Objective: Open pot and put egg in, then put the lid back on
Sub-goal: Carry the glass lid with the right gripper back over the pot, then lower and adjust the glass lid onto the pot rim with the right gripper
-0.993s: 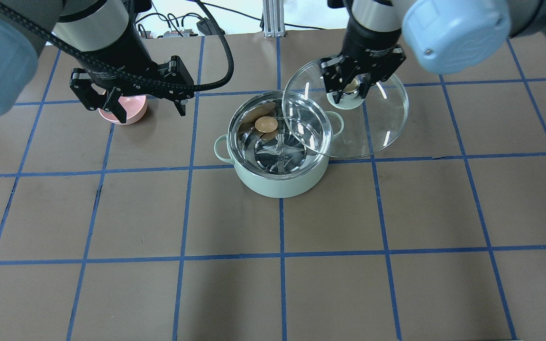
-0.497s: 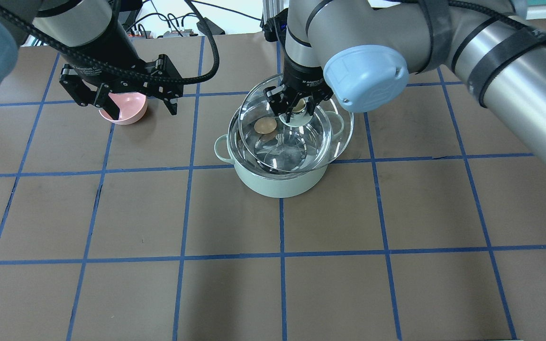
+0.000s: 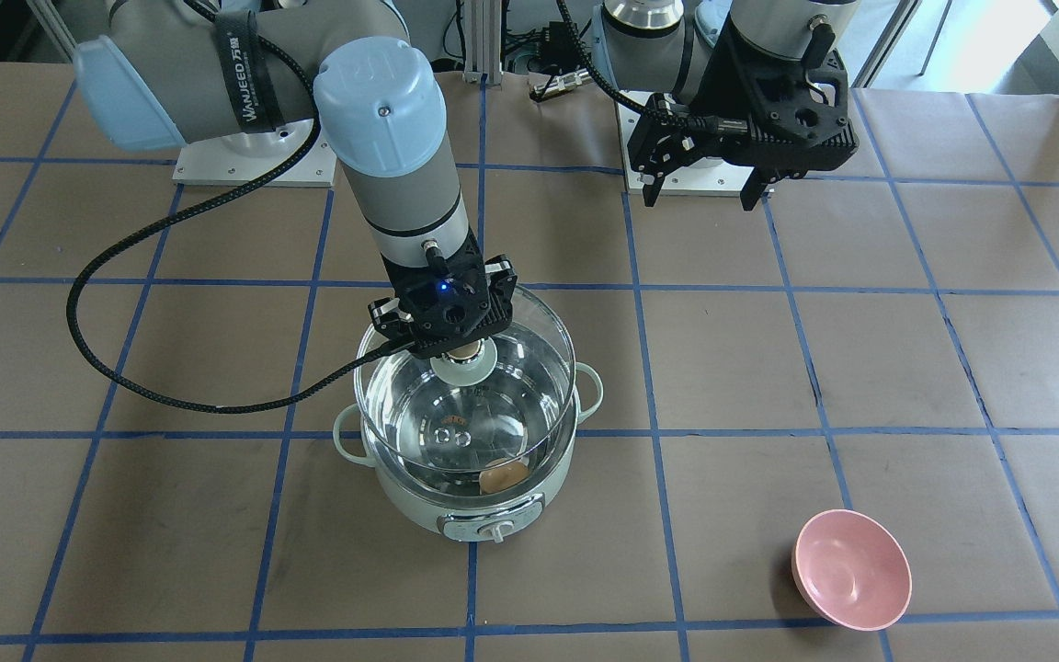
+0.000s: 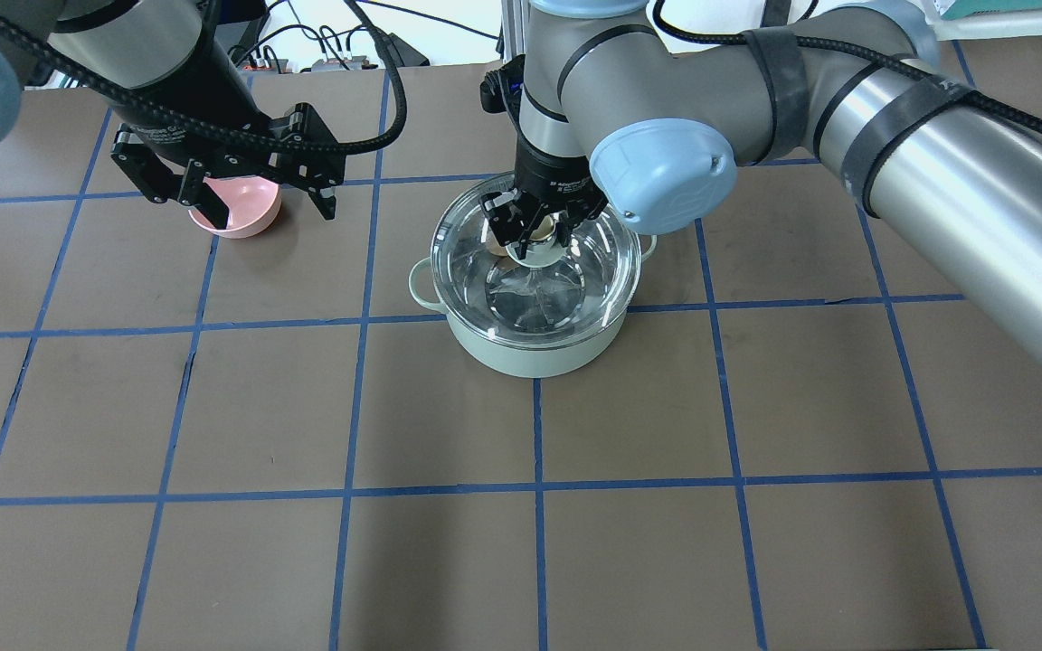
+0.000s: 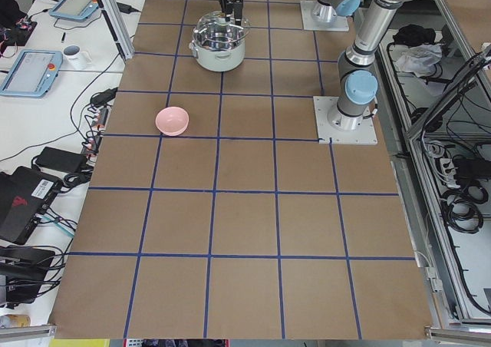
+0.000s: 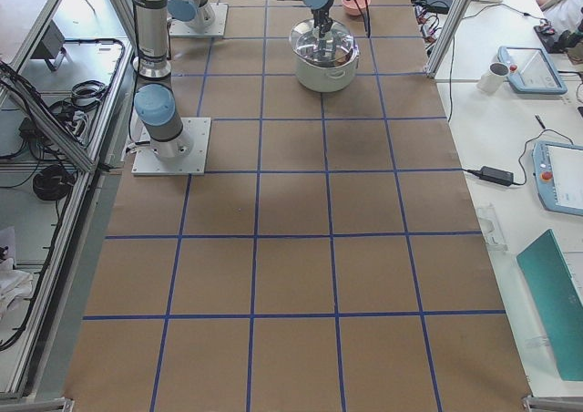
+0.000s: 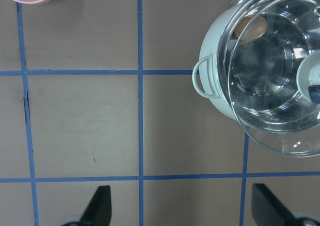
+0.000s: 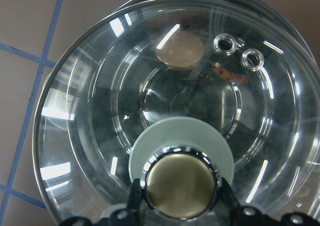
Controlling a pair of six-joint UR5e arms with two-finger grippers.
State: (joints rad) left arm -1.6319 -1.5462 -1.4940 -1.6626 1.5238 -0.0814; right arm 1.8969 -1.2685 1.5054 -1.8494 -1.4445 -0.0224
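Observation:
The mint-green pot (image 4: 535, 351) stands mid-table, its dial facing the front-facing view (image 3: 491, 530). The tan egg (image 3: 504, 477) lies inside it and shows through the glass in the wrist views (image 7: 251, 28) (image 8: 179, 49). My right gripper (image 4: 535, 237) is shut on the tan knob (image 8: 179, 185) of the glass lid (image 4: 589, 289). It holds the lid over the pot's mouth, slightly offset (image 7: 280, 121). I cannot tell whether the rims touch. My left gripper (image 4: 279, 217) is open and empty, above the table to the pot's left.
A pink bowl (image 4: 250, 206) sits on the table well to one side of the left gripper, empty in the front-facing view (image 3: 851, 568). Blue tape lines grid the brown table (image 4: 530, 542). Both arm bases stand at the table's rear edge (image 3: 235, 156).
My right gripper has carried the lid left, from beside the pot to over its mouth, and lowered it. My left gripper has stayed open, barely shifting.

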